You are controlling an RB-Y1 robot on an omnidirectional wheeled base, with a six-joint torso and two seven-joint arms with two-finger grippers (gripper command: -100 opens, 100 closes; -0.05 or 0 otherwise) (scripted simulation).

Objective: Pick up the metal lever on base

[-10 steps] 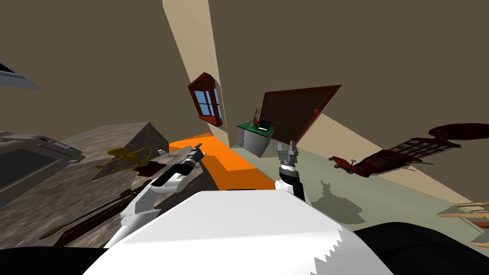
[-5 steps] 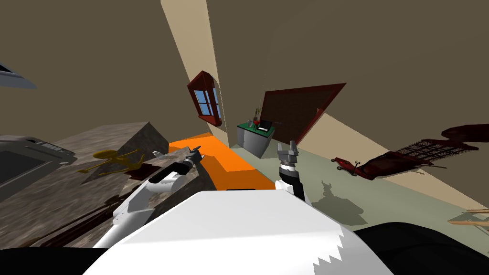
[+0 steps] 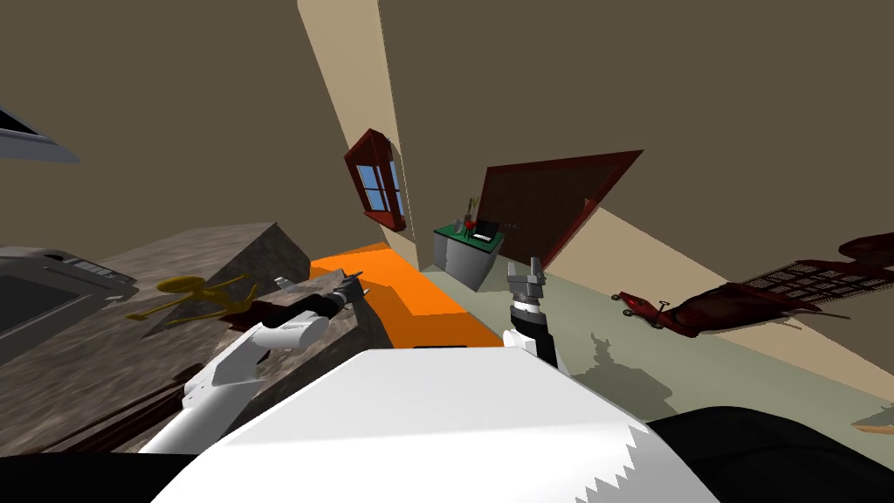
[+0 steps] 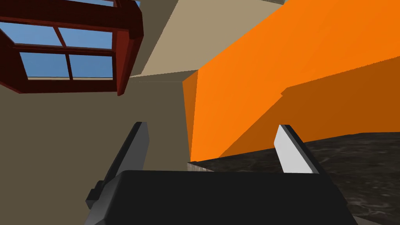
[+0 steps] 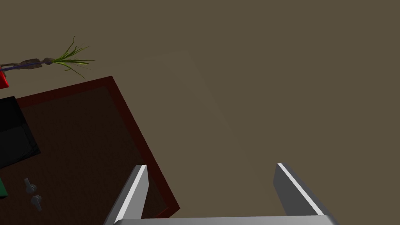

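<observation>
Lever on counter, nr L arm

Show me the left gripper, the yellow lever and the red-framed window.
left gripper (image 4: 211,125): left wrist view, midway between its fingertips.
yellow lever (image 3: 182,285): head view, its rounded end.
red-framed window (image 3: 380,188): head view, its blue pane.

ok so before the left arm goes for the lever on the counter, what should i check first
1. left end effector open and empty: ok, fingers apart, nothing between them.
2. left end effector aimed at the gold-coloured lever: not ok, it points past the counter edge toward the orange block; the lever lies to its left.
3. lever resting on the counter, untouched: ok.
4. right end effector open, clear of the counter: ok.
5. graspable spot on the lever: cannot tell, its parts look thin.
</observation>
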